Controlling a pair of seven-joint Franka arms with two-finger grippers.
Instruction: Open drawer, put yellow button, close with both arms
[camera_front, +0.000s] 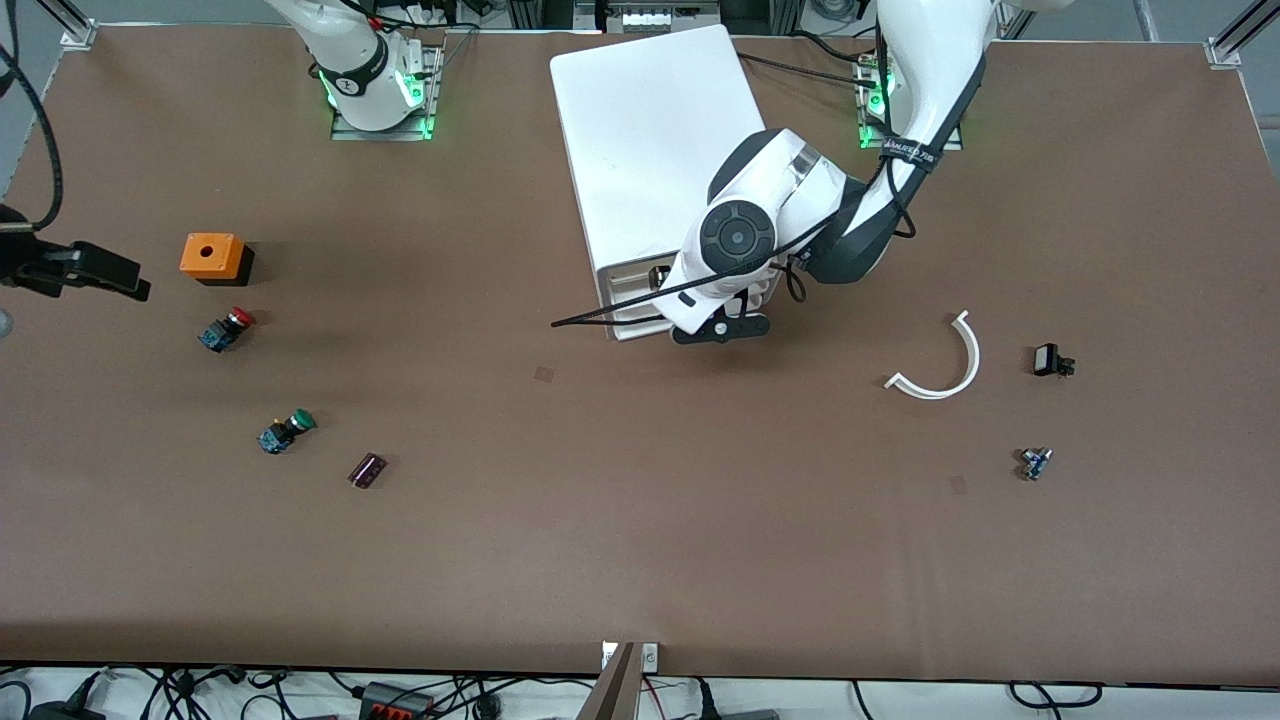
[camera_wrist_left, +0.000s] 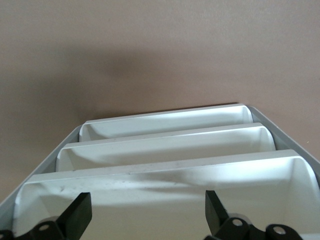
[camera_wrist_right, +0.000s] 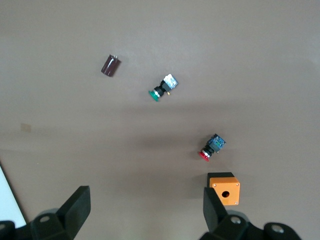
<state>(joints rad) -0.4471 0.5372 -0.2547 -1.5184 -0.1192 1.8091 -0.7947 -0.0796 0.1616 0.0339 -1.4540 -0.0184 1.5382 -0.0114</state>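
Two open pincers, one at the cabinet's drawers, one over the scattered buttons

Nearest the front camera, a green-capped button (camera_front: 285, 432) and a dark maroon piece (camera_front: 367, 470) lay on the brown surface (camera_front: 640, 540) toward the right arm's end. A red-capped button (camera_front: 226, 330) and an orange box (camera_front: 213, 258) lay farther back. The right pincer (camera_wrist_right: 145, 205) hung over that end, fingers spread and holding nothing. Toward the left arm's end lay a white curved strip (camera_front: 945, 365). The left pincer (camera_wrist_left: 146, 200) was at the front of the white cabinet (camera_front: 655, 150), fingers apart and empty, just over the lip of the topmost drawer (camera_wrist_left: 160, 167) of three stacked alike. That drawer was closed.
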